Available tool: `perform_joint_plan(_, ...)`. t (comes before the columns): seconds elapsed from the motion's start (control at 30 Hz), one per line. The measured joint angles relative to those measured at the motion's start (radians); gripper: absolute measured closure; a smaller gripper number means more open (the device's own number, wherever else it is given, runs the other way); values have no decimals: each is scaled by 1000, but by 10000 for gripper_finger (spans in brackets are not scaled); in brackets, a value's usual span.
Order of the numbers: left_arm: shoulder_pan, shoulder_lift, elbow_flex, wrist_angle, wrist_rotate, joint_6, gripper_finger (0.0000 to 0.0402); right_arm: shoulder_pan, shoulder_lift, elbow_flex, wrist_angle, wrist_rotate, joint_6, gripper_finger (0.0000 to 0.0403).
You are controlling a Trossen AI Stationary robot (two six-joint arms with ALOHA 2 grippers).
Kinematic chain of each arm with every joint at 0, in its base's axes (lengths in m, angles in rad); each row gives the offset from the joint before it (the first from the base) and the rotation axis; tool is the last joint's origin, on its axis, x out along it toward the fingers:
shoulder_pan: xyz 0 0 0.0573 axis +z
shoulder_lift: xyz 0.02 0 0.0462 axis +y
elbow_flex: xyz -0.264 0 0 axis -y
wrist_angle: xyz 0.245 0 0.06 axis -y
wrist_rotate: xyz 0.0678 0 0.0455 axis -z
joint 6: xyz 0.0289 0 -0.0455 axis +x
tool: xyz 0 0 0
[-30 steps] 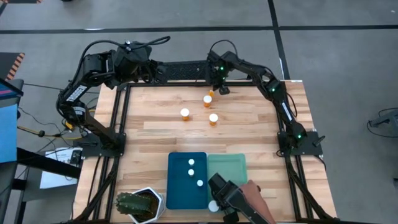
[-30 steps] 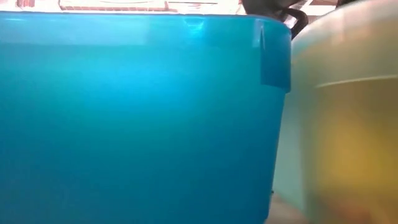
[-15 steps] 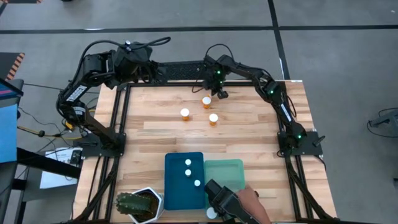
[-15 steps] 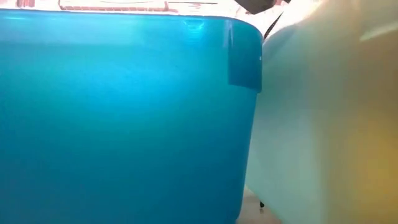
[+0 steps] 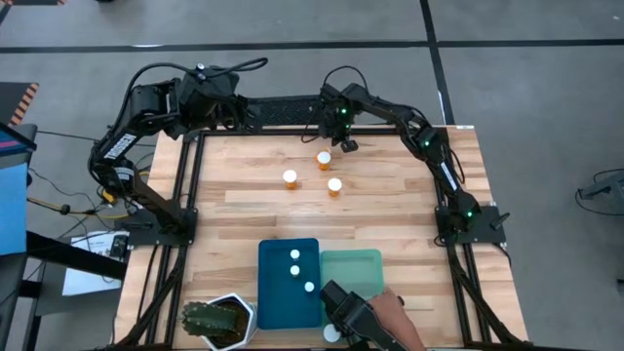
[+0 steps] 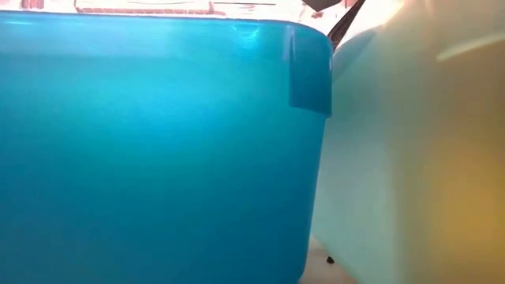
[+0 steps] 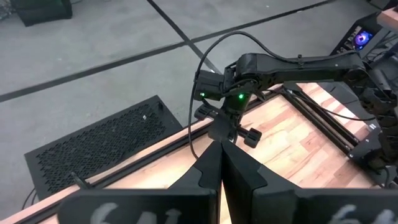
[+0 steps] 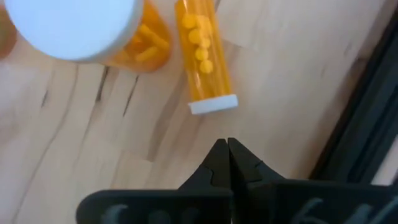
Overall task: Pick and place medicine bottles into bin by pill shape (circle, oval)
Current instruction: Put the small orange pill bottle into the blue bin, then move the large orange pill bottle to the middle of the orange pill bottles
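Note:
Three orange medicine bottles with white caps stand upright on the wooden table: one (image 5: 290, 177), one (image 5: 334, 184) and one (image 5: 324, 159). A slimmer bottle (image 8: 202, 56) lies on its side beside the last one, its cap (image 8: 212, 104) toward my right gripper. My right gripper (image 8: 227, 149) is shut and empty just above the table near its far edge (image 5: 344, 144). Three more bottles stand in the dark blue tray (image 5: 268, 292). The mint green tray (image 5: 353, 265) lies beside it. My left gripper (image 7: 219, 152) is shut and empty, parked at the far left (image 5: 239, 109).
A person's hand (image 5: 390, 314) with a dark hand-held tool reaches over the near edge by the green tray, with a white cap (image 5: 332, 334) beside it. A spiky green plant (image 5: 216, 320) stands at the near left. The tray walls (image 6: 158, 142) fill the low view.
Both trays have slid a little toward the table's left edge, along with the bottles in the blue one. The person's hand and tool have shifted the same way.

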Motion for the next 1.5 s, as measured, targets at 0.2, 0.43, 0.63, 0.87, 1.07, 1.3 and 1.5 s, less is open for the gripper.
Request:
perform_joint_plan(0.2,0,0,0,10,-1,0,402,1,0,1,-6,-1,-27,403)
perform_joint_plan(0.43,0,0,0,14,-1,-6,402,12,0,1,-40,-22,-36,403)
perform_joint_plan(0.63,0,0,0,15,-1,-9,402,16,-20,1,-53,-37,-2,403)
perform_joint_plan(0.87,0,0,0,15,-1,-7,402,12,-114,1,-43,-39,14,400)
perform_joint_plan(1.07,0,0,0,15,-14,-23,401,-1,-227,2,-30,-73,164,363)
perform_joint_plan(1.3,0,0,0,15,-26,-21,397,49,-317,0,-55,-168,292,236)
perform_joint_plan(1.5,0,0,0,-6,-24,-13,361,50,-508,-88,-50,-150,320,132)
